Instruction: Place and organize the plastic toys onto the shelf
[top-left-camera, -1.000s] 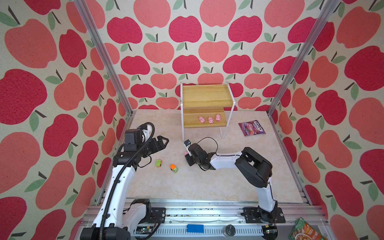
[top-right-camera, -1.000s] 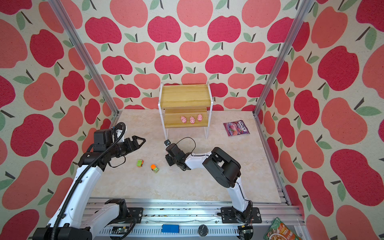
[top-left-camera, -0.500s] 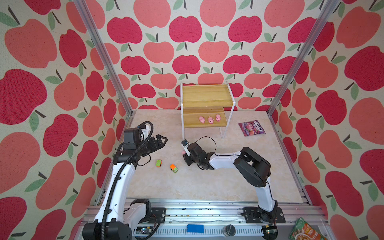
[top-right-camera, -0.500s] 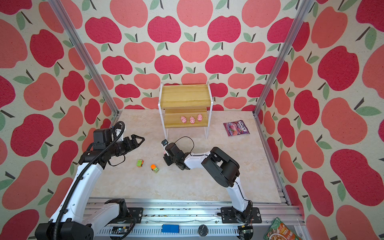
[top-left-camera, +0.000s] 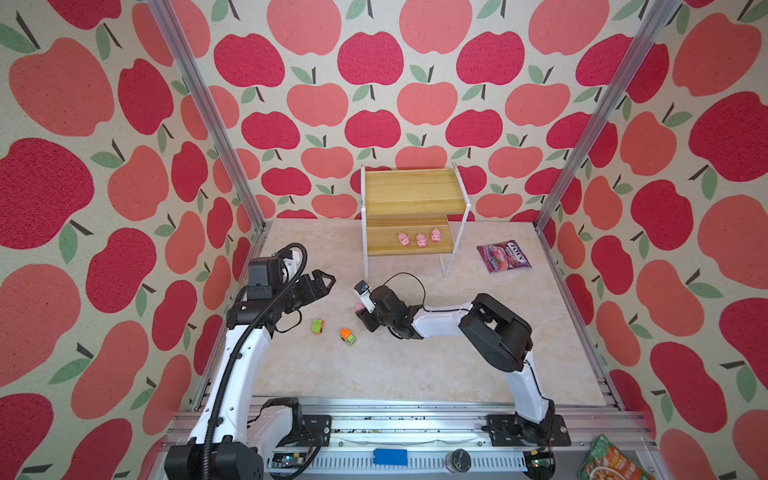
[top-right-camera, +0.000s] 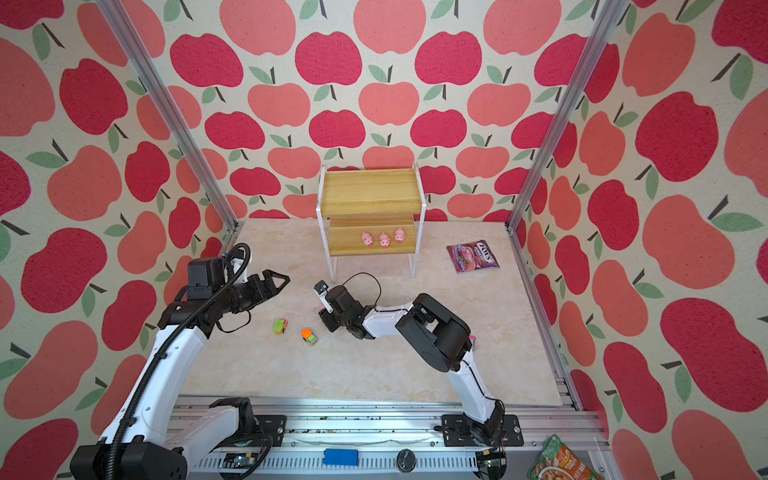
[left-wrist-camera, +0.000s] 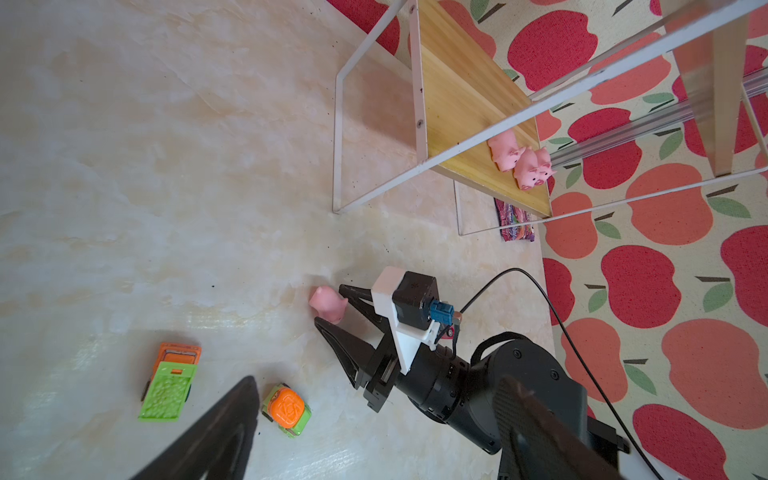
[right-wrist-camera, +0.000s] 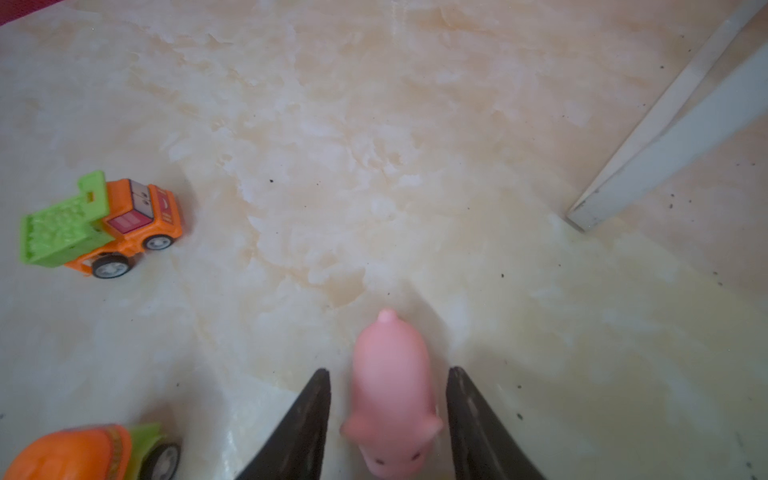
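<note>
Right gripper (right-wrist-camera: 389, 370) lies low on the desk (top-left-camera: 374, 374) with its two black jaws apart. A little pink pig (right-wrist-camera: 390, 415) sits between them with a gap on each side, so it is not squeezed. The pig is smooth and round, near the middle of the desk and near a thin white leg of the shelf (top-left-camera: 409, 191).

Two small cars stand close by, toward the left edge. One is a dump truck (right-wrist-camera: 99, 224), orange with a bumpy green bed. The other is a green car with a round orange top (right-wrist-camera: 79, 453).

The left gripper (top-left-camera: 324, 280) hangs over the desk near the left edge, jaws wide apart.

The shelf stands at the far edge — its lower wood board holds three pink pigs (top-left-camera: 421, 240) in a row. A shiny purple bag (top-left-camera: 503, 257) lies flat near the far right corner.
</note>
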